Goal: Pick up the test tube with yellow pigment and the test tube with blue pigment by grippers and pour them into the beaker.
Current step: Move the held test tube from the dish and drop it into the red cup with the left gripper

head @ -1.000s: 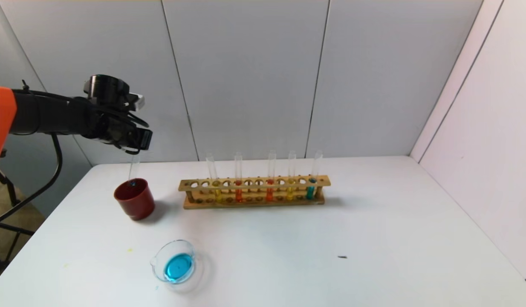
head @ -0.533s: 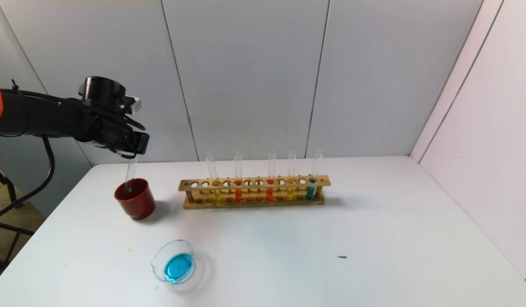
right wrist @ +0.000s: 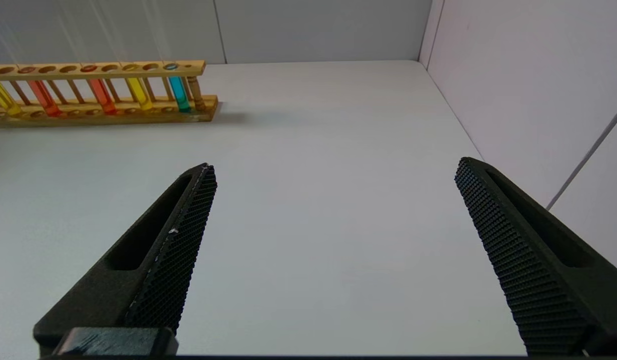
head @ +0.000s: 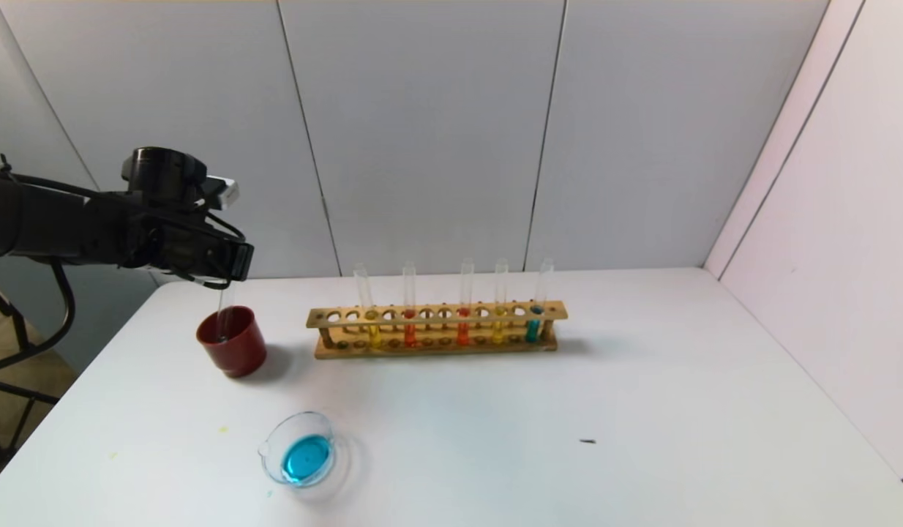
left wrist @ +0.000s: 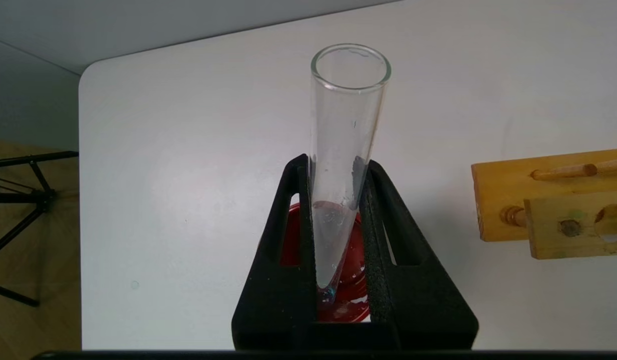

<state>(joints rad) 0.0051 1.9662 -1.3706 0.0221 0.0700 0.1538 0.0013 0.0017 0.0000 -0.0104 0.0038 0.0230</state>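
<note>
Clamping emptied tube [left wrist: 341, 165], left tool [left wrist: 338, 200], tube tip hidden in red cup [head: 232, 342]; right tool [right wrist: 333, 250] agape, empty

White table [head: 642, 410] sitting in a corner of grey panel walls [head: 422, 132]; wood floor [head: 12, 380] and black tripod legs [head: 5, 351] showing at left edge.

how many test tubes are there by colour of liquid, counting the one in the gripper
yellow: 2
orange-red: 2
blue: 1
emptied, held upright by the left gripper over the red cup: 1
total: 6 test tubes, 5 of them in the wooden rack
</note>
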